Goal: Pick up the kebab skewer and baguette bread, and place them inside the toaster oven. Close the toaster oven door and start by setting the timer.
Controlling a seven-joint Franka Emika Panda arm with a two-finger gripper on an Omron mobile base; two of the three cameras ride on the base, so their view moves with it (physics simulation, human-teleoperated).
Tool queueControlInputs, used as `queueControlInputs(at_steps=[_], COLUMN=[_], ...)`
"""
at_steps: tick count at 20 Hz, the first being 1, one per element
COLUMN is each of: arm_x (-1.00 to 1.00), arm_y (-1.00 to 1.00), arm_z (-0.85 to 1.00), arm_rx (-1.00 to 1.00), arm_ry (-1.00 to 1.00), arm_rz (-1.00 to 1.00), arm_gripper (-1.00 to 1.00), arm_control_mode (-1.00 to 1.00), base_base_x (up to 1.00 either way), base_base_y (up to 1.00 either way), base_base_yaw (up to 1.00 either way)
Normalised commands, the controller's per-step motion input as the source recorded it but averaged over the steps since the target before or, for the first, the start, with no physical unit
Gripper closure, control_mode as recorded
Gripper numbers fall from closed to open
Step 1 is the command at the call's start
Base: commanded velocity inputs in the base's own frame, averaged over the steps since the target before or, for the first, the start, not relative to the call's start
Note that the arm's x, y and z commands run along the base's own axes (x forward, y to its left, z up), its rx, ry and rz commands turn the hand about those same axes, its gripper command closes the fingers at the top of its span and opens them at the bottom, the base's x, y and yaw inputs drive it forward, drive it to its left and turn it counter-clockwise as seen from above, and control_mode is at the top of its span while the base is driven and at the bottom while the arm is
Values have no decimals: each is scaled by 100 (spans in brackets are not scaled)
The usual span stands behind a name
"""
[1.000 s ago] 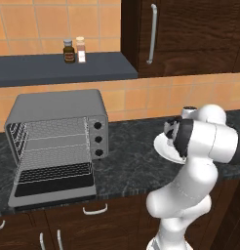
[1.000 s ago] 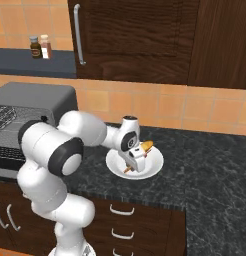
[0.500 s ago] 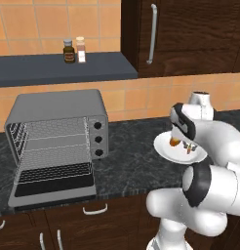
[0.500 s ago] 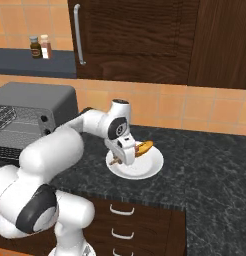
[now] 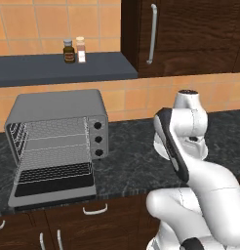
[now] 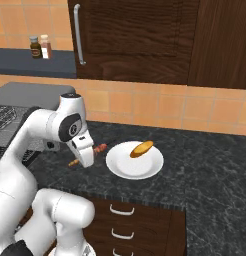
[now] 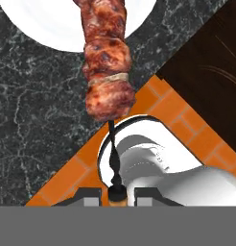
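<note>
Hand view: claw [image 7: 117, 192] clamped on the kebab skewer [image 7: 107, 62], raised above counter [image 7: 38, 134].

The frame cuts off most of the white plate [image 5: 158, 144]; the kebab skewer [image 7: 106, 72] runs past the top edge.

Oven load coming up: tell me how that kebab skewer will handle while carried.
The kebab skewer is pinched at its thin bare stick end by the gripper, so it may droop or pivot. The stick looks stiff. The chunky meat probably makes it front-heavy.
</note>
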Motion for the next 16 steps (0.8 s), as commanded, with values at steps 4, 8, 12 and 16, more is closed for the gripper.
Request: queueControlInputs(at_steps=[4,8,12,16], arm_x=[-54,-51,-28,-14], arm_y=[100,100,100,100], arm_z=[35,17,20,23], arm_rx=[0,-5,-7,-8], arm_ry=[0,0,0,2], arm_rz=[6,8,4,3], arm_gripper=[100,100,100,100], arm_control_mode=[-100,-100,-100,-100], base_base_x=[0,0,0,0], base_base_y=[0,0,0,0], base_base_yaw=[0,0,0,0])
